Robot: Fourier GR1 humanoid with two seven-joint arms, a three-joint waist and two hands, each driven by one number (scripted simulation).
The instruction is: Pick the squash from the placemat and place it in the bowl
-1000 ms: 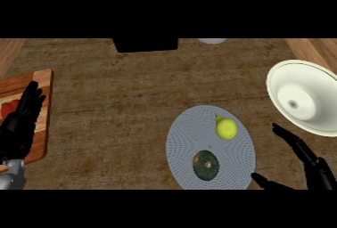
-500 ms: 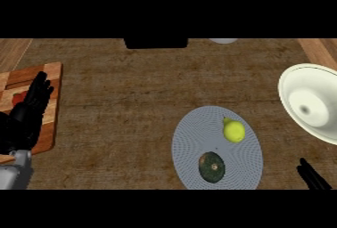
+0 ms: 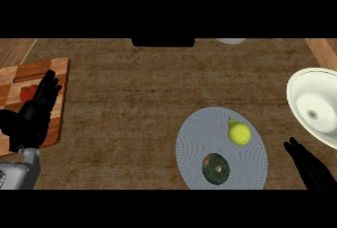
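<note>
A: What changed?
B: Your right hand (image 3: 309, 167) has moved forward again, fingers straight, holding nothing. The squash (image 3: 216, 168) lies untouched on the placemat (image 3: 197, 133), left of it; bowl (image 3: 316, 107) ahead.

Squash (image 3: 216, 168) — pear (image 3: 239, 133) near.

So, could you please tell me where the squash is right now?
In the head view, the dark green squash lies on the near part of the grey placemat, below the yellow fruit, left of the right hand.
</note>
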